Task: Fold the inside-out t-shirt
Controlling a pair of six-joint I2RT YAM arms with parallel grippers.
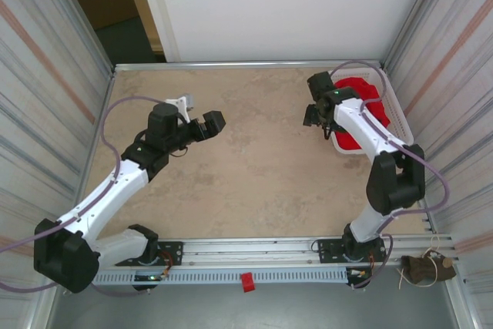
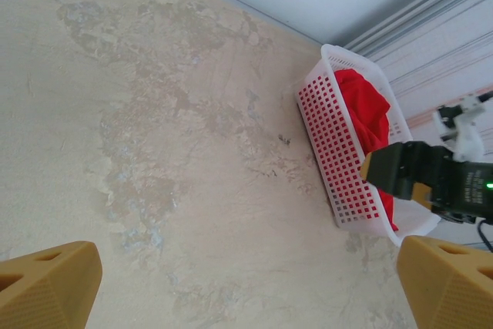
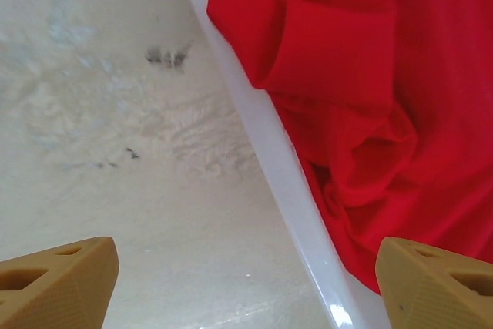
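Note:
The inside-out t-shirt (image 1: 359, 88) is a bunched red cloth lying in a white lattice basket (image 1: 398, 107) at the table's far right. My right gripper (image 1: 314, 115) hangs open at the basket's left side. In the right wrist view, the right gripper (image 3: 246, 287) straddles the basket's white rim (image 3: 285, 182): one finger is over the bare table and the other over the red t-shirt (image 3: 370, 75), touching nothing. My left gripper (image 1: 214, 122) is open over the middle left of the table. The left wrist view has the left gripper (image 2: 246, 290) above bare tabletop, far from the t-shirt (image 2: 366, 109).
The basket (image 2: 339, 152) stands against the right metal wall. Ribbed metal walls close in the left and right sides, and a white panel the back. The beige stone-patterned tabletop (image 1: 254, 175) spreads between the arms.

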